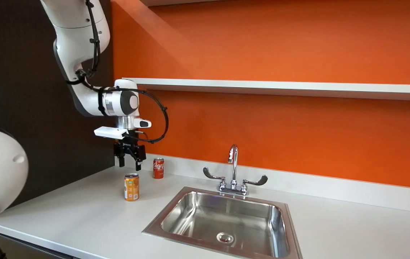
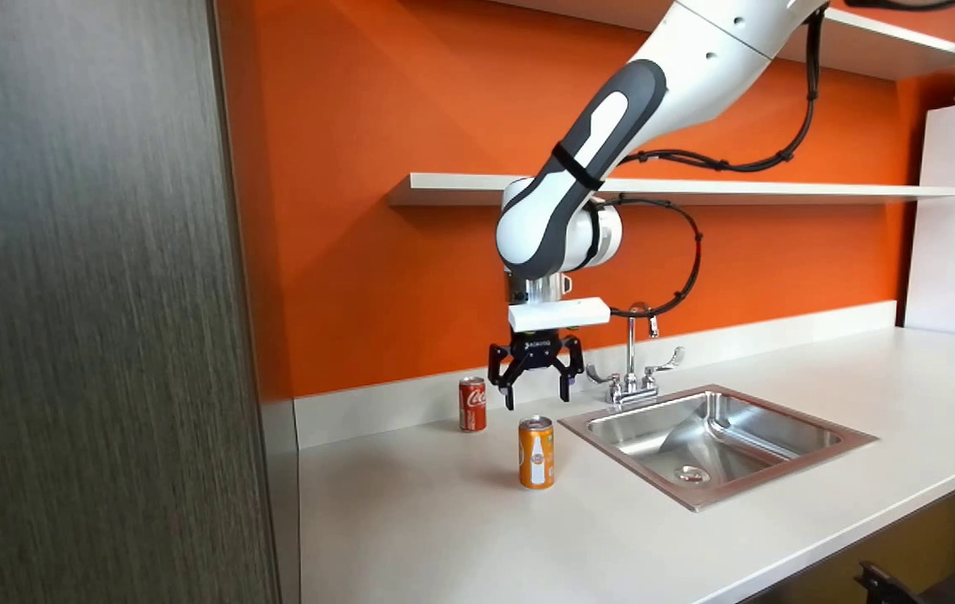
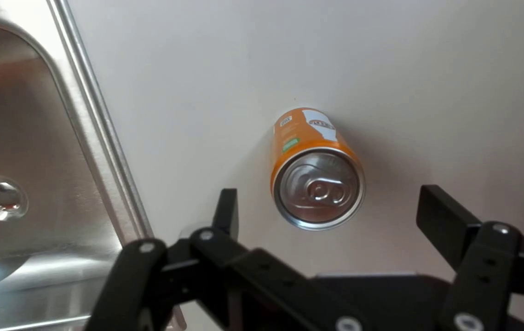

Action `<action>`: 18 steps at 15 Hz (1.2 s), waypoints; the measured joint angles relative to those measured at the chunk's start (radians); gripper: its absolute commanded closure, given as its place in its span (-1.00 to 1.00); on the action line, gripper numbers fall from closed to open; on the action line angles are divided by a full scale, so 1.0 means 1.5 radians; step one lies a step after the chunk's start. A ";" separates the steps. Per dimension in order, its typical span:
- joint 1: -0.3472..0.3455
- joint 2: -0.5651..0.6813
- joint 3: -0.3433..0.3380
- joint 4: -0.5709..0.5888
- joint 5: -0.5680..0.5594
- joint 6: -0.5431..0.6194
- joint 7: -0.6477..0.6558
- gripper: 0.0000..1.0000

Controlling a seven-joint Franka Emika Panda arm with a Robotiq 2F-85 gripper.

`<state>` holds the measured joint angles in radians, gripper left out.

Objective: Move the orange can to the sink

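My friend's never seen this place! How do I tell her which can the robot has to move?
Find the steel sink in the white counter, then look left of it in both exterior views. Lower than the open gripper stands a small upright can. Its orange sides set it apart from the red can nearer the wall.

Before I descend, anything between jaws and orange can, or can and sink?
Nothing visible: the open jaws hang above the orange can, with only countertop between it and the sink. The red can stands off both paths.
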<state>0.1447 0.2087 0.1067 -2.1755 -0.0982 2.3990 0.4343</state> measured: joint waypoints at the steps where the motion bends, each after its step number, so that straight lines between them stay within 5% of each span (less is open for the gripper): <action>1: 0.003 0.006 -0.003 0.004 0.000 0.000 0.000 -1.00; 18: 0.038 0.074 -0.034 0.032 0.000 -0.010 0.024 -1.00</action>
<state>0.2017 0.3199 0.0561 -2.1272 -0.0982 2.3841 0.4707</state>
